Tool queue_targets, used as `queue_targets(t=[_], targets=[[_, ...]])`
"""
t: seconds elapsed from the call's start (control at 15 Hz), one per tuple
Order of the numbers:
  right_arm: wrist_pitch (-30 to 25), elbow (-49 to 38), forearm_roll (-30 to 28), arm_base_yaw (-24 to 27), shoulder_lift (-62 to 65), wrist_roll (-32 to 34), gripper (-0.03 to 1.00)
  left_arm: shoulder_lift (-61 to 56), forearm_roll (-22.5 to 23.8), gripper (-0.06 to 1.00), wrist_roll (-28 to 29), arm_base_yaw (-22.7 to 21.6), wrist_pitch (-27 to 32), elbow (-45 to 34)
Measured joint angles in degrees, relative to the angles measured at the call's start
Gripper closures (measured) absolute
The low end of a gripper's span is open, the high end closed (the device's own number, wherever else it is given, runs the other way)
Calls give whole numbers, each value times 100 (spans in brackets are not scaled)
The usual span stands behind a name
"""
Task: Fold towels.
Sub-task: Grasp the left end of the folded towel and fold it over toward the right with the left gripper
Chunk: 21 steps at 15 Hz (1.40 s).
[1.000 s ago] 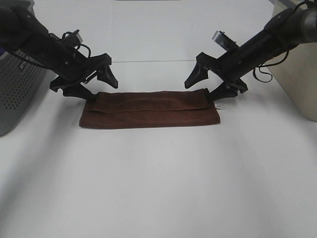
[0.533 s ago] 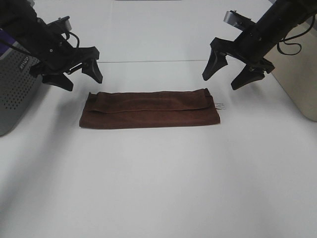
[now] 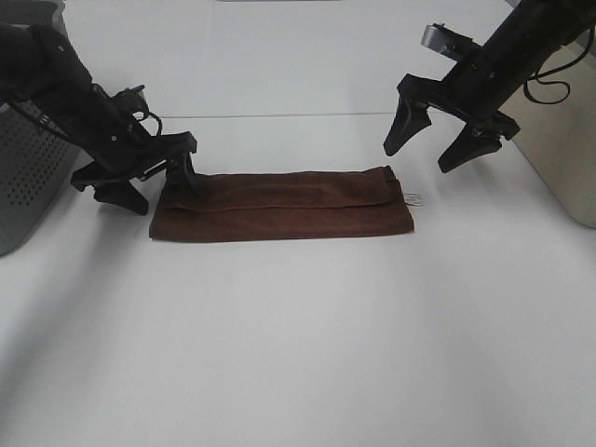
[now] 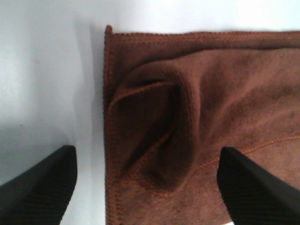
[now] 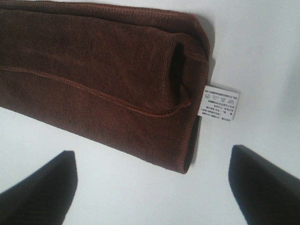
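The towel (image 3: 279,203) is dark reddish-brown and lies flat on the white table (image 3: 298,354), a bit toward the far side. It is folded into 1 long strip that runs from left to right. The top layer does not reach the near edge, so a band of the layer under it shows along the front. A small white tag (image 3: 414,197) sticks out at the right end.

The left gripper (image 3: 156,184) is down low at the left end of the towel. It is spread wide and has nothing in its grip. 1 finger (image 4: 42,187) is over the bare table, and the other is over the cloth - the towel's short edge sits between them. I cannot tell if a finger touches the cloth. The fabric here is bunched into a soft bump.

The right gripper (image 3: 419,156) hangs up in the air near the right end of the towel. It is spread wide too, and it grips nothing.

A grey basket (image 3: 28,177) stands at the left edge - a tan box (image 3: 568,140) stands at the right.
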<state>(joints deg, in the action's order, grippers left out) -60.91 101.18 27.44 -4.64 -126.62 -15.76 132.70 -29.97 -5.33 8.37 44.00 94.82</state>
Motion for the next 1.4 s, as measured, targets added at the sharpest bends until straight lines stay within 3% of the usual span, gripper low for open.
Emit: queue_targets(t=[0.2,0.33,0.4,0.47,0.6,0.73,0.87,1.0,1.07,1.2,1.33,1.4], targets=[[17,0,-6,0,0,0,14,103,-647,21,-395,34,-6,23],[29,0,-6,0,0,0,14,155,-831,31,-607,69,0,23],[29,0,-6,0,0,0,14,183,-814,43,-573,69,0,23],[29,0,-6,0,0,0,14,201,-653,74,-430,69,74,17],[29,0,-6,0,0,0,14,201,-332,91,-327,69,281,86],[29,0,-6,0,0,0,14,126,80,91,-17,69,407,201],[23,0,-6,0,0,0,14,-235,905,91,705,69,602,355],[23,0,-6,0,0,0,14,-470,1352,91,1175,63,1163,773],[23,0,-6,0,0,0,14,-516,1272,91,1197,69,1404,1008],[17,0,-6,0,0,0,14,-539,424,91,974,172,1564,1415],[0,0,-6,0,0,0,14,-550,-413,91,733,453,1192,1501],[0,0,-6,0,0,0,14,-521,-573,91,722,636,957,1507]])
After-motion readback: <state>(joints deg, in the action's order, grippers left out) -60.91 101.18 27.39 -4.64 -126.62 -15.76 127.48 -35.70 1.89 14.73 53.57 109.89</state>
